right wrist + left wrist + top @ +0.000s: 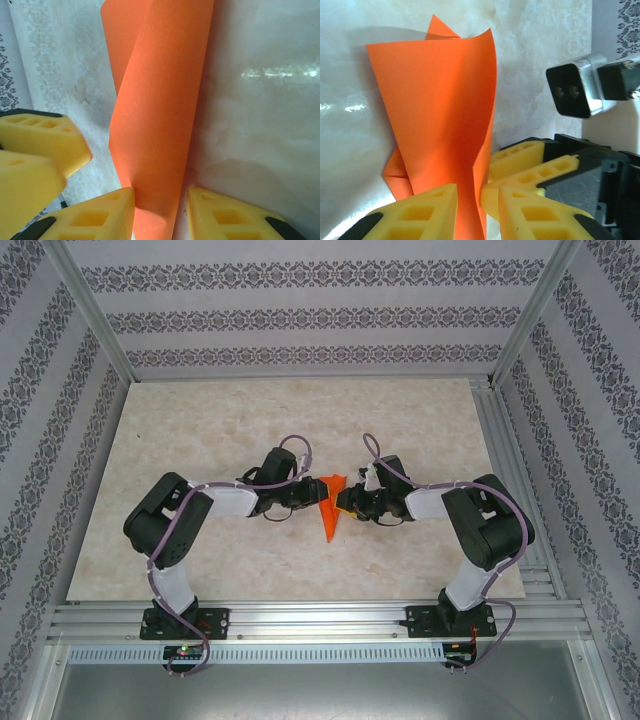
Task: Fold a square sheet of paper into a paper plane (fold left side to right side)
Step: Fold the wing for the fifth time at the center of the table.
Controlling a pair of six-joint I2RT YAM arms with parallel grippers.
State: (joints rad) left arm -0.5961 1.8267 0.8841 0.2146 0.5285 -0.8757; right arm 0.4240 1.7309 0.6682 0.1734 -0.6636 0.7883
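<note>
Square sheet of paper (331, 502), flap raised. Right gripper (161, 197) straddles it, jaws spread; left gripper (469, 200) hold unclear. Unpinned, the flap may spring back, skewing the crease.

The top camera looks down from high behind both arm bases, far above the pale marbled tabletop (200, 440). The wrist cameras look out along the yellow-fingered left pincer (470, 202) and right pincer (161, 200), very close. All three views share the folded bright orange paper sheet (331, 505) between the pincers.
</note>
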